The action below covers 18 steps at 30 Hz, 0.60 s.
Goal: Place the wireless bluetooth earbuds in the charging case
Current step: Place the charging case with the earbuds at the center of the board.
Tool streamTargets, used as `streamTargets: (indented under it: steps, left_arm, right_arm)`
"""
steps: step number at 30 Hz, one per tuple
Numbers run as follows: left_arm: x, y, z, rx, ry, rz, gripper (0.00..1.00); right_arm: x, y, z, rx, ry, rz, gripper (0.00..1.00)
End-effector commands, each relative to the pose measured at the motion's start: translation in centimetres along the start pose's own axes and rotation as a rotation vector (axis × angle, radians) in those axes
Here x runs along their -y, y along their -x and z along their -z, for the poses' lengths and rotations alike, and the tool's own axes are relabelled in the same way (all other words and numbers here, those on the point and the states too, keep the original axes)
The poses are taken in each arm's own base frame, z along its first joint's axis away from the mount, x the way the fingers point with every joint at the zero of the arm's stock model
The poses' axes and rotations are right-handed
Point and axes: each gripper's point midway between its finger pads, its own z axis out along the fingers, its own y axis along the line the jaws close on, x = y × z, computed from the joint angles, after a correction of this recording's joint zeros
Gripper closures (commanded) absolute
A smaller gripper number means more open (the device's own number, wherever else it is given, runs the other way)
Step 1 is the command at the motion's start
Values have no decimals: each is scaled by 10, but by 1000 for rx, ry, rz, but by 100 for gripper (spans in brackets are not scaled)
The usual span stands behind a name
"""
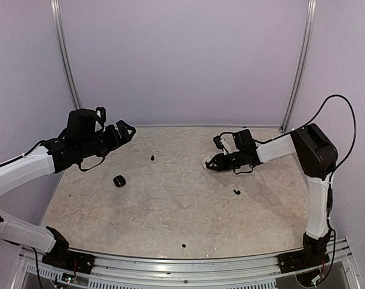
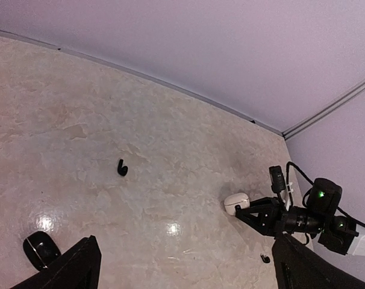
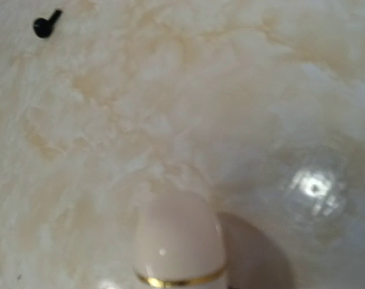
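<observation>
My right gripper (image 1: 210, 162) is opening around a white charging case (image 1: 207, 162) with a gold band (image 3: 178, 241) on the table's right half; the case is closed in the right wrist view. One black earbud (image 1: 152, 158) lies at mid-table, also in the left wrist view (image 2: 121, 168). Another black earbud (image 1: 237, 192) lies just near of the right gripper (image 2: 243, 208). A black charging case (image 1: 119, 180) lies on the left. My left gripper (image 1: 121, 132) is open, empty and raised above the far left. No white earbuds show.
A tiny dark speck (image 1: 184, 245) lies near the front edge. The table (image 1: 170, 211) is beige marble-patterned, walled by purple panels at the back and sides. The right arm's black cable (image 1: 327, 102) loops above it.
</observation>
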Motion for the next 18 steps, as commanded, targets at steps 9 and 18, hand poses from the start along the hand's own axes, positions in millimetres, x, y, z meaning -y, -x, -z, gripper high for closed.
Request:
streamTargets:
  steps: [9,18]
  left_arm:
    - [-83,-15,5,-52,256,50,1]
    - [-135,-48,2,-122,416,72,4]
  right_arm:
    - [24,-1,18,11,-74,-58,48]
    - [17,16,58,89,-139,15,28]
